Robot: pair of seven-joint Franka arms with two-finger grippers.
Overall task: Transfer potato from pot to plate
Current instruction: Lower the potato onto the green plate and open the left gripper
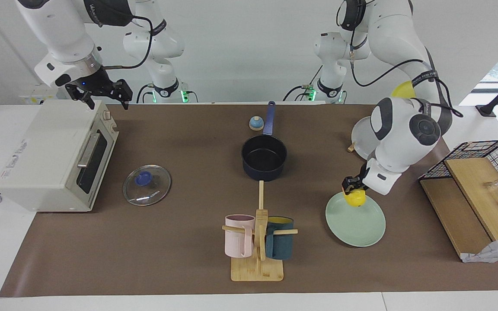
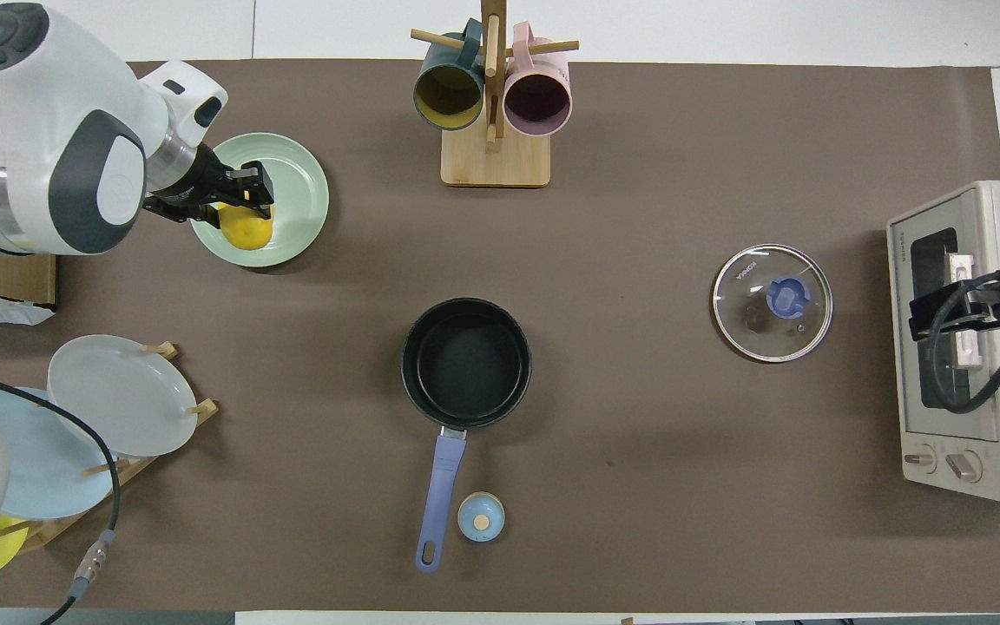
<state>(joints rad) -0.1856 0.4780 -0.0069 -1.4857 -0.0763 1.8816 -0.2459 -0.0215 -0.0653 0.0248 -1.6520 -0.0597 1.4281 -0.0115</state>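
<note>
The left gripper (image 1: 354, 188) was closed around the potato (image 1: 355, 198) and held it low over the edge of the plate (image 1: 357, 224) that lay nearer the robots; whether the potato already touched the plate could not be told. In the overhead view the potato (image 2: 246, 230) showed against the plate (image 2: 296, 195), with the left gripper (image 2: 235, 198) over it. The plate sat toward the left arm's end of the table, farther from the robots than the rack of plates (image 2: 109, 408).

The pot (image 1: 264, 157) stood near the middle of the table, its black inside bare, its blue handle pointing toward the robots. A small blue bell (image 1: 256, 123) lay just beside the handle. The glass lid (image 1: 147, 185) lay flat toward the right arm's end, near the toaster oven (image 1: 56, 155).

The right gripper (image 1: 102, 96) waited above the toaster oven with its fingers spread and nothing between them. The mug stand (image 1: 257, 248) stood farther from the robots than the pot.
</note>
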